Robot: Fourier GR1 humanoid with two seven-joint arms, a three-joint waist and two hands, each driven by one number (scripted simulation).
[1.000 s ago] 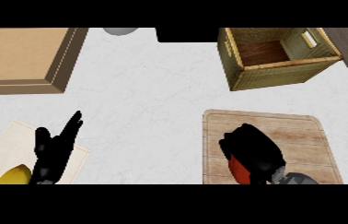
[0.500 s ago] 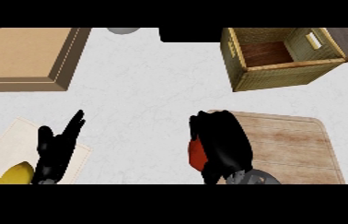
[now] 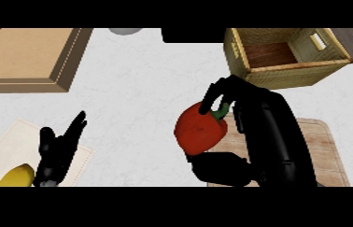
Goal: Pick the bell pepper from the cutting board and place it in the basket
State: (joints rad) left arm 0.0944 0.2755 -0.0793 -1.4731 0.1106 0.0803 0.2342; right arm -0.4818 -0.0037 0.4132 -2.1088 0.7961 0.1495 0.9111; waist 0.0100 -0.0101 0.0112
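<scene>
1. At the far left, a closed cardboard box (image 3: pixel 38 58) lies on the white counter (image 3: pixel 144 90); it has no part in this task.
2. Below it, the left hand (image 3: pixel 59 149) rests open near the lower edge, fingers straight and pointing up, holding nothing. It sits over a pale board (image 3: pixel 17 137), beside a yellow fruit (image 3: pixel 17 174) that I cannot name more closely.
3. A small grey round object (image 3: pixel 125 31) shows at the top edge, well apart from the action.
4. In the middle, the red bell pepper (image 3: pixel 200 131) with its green stem is off the cutting board (image 3: pixel 324 151), over the bare counter just past the board's left edge.
5. The right hand (image 3: pixel 265 128) is curled round the bell pepper, fingers over its top and thumb under it.
6. At the upper right, the basket (image 3: pixel 296 74) stands open, its brown floor showing.
7. The step in hand looks like the carry: the pick is done, the placing is not.
8. The next move likely calls for travelling up and to the right, clearing the basket's near wall, then opening the fingers over its floor.
</scene>
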